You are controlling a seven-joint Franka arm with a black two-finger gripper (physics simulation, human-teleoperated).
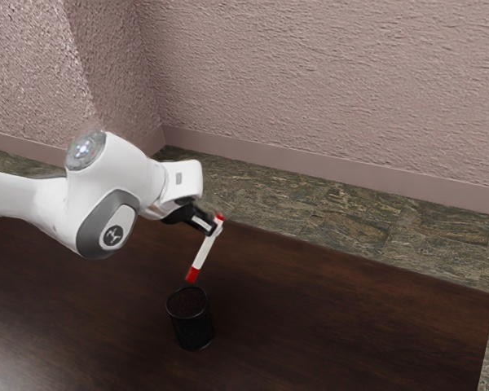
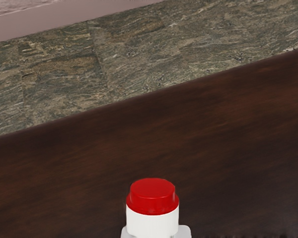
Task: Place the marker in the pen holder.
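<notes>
Exterior view: pincer (image 1: pixel 215 229) clamping marker (image 1: pixel 204 251) near its upper end, marker hanging tilted over tabletop (image 1: pixel 350 326). Black pen holder (image 1: pixel 193 330) standing upright just below marker's lower red end, apart from it.

Wrist view: marker's other red end showing; greenish floor (image 2: pixel 154 59) and pinkish wall (image 2: pixel 49 21) stretching beyond marker.

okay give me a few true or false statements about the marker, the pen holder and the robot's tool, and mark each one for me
1. The tool grips the marker near its upper end. True.
2. The marker is already standing inside the pen holder. False: it is held outside, tilted.
3. The pen holder stands upright on the table. True.
4. The marker is blue all over. False: it is white with red ends.
5. The pen holder is white. False: it is black.
</notes>
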